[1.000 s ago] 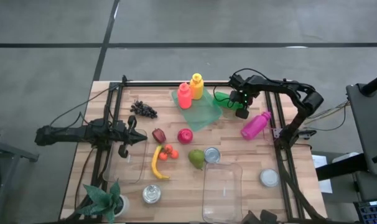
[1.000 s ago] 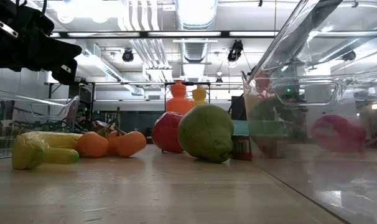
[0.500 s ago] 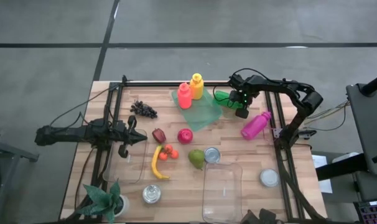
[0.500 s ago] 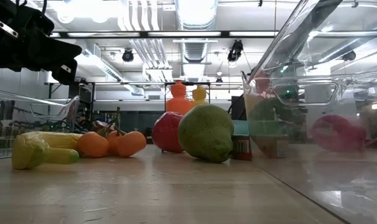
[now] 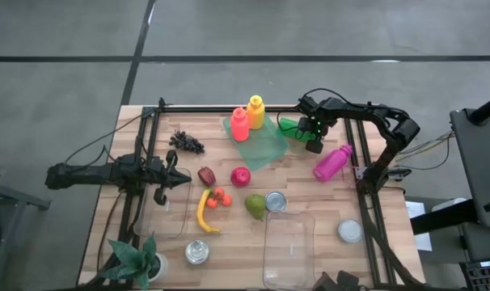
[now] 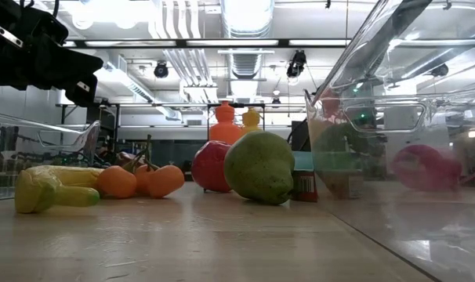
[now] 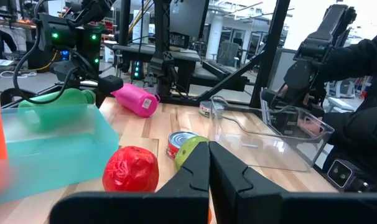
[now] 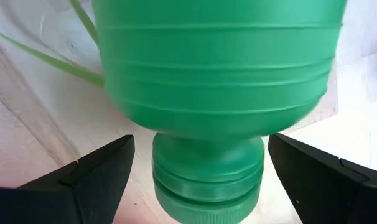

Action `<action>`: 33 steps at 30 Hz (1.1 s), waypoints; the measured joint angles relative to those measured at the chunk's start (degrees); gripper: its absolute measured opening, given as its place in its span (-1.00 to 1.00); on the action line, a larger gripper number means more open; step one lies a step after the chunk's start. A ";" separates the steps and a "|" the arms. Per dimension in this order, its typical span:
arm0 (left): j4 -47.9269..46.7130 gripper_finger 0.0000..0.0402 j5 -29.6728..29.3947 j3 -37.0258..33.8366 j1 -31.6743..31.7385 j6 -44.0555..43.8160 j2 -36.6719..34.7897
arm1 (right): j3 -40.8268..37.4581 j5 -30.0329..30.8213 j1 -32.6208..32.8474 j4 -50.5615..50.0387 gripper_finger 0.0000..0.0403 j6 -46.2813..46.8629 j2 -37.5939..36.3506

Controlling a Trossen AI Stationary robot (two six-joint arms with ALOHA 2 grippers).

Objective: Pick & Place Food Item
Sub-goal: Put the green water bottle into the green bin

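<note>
Seen from above, upper right of the frame: right gripper (image 5: 313,137) spread wide over a smooth, ribbed green plastic bottle (image 5: 290,125) lying beside a translucent green bin (image 5: 259,144), cap between the fingers, untouched. Centre left: left gripper (image 5: 180,180) pinched shut, empty, over a clear plastic tub (image 5: 166,212). Nearby on pale wood-plank table (image 5: 310,194): glossy red apple (image 5: 240,176), matte pear (image 5: 255,206).

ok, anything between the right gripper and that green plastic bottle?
Nothing visible. The right gripper is open, its fingers either side of the cap end of the lying green plastic bottle, with only bare gaps between them. The bottle lies by the green translucent bin.
</note>
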 joint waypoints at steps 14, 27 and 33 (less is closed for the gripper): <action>0.00 -1.00 0.00 0.00 0.02 0.00 0.00 | -0.02 -0.12 0.00 0.23 0.83 0.26 0.00; -0.01 -1.00 0.00 0.00 0.00 0.00 0.00 | -0.02 -0.62 0.00 0.38 0.42 1.12 0.00; -0.01 -1.00 0.00 -0.02 0.01 0.00 0.00 | -0.04 -0.80 0.00 0.47 0.11 1.11 -0.02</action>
